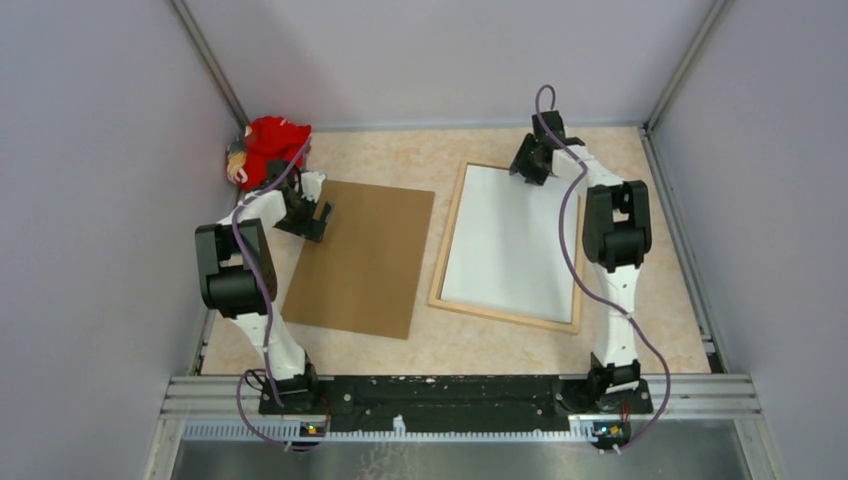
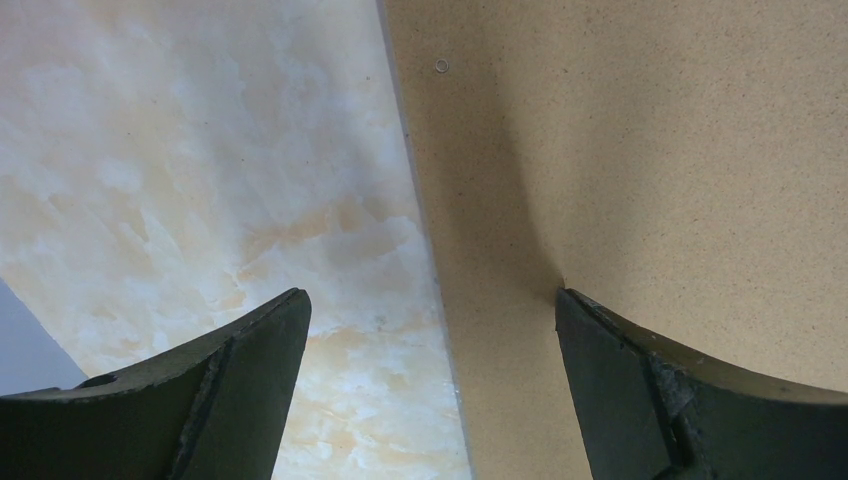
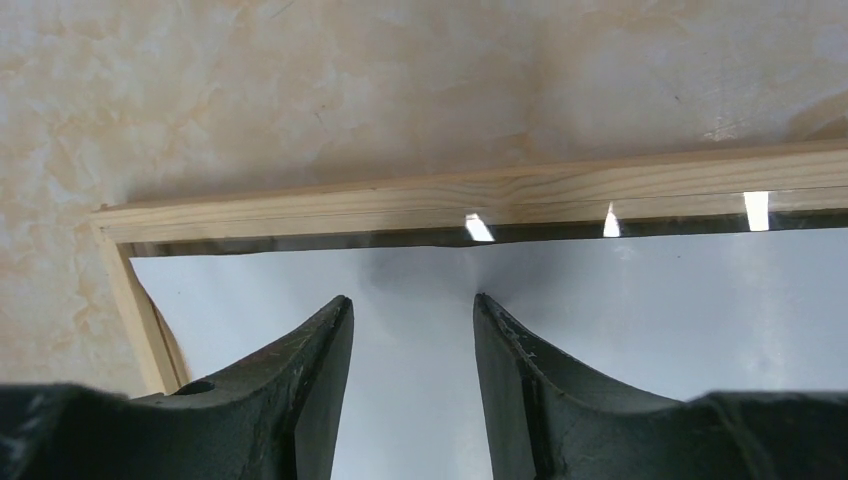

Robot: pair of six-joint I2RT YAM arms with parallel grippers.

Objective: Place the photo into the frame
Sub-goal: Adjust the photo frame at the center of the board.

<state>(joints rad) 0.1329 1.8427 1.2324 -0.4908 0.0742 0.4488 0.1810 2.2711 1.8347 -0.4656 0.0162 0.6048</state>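
Observation:
The photo (image 1: pixel 510 245) lies inside the light-wood frame (image 1: pixel 505 314) on the right half of the table, with its plain whitish back facing up. My right gripper (image 1: pixel 530 160) hovers low over the photo's far edge. In the right wrist view the right gripper (image 3: pixel 412 298) stands open over the photo (image 3: pixel 650 300), just short of the frame's far rail (image 3: pixel 500 190), with nothing between its fingers. My left gripper (image 1: pixel 310 215) is wide open. In the left wrist view the left gripper (image 2: pixel 430 292) straddles the left edge of the brown backing board (image 2: pixel 650 150), gripping nothing.
The brown backing board (image 1: pixel 365 260) lies flat left of the frame. A red cloth-like object (image 1: pixel 272 145) sits in the back left corner. Grey walls close in the marbled table (image 1: pixel 400 160) on three sides.

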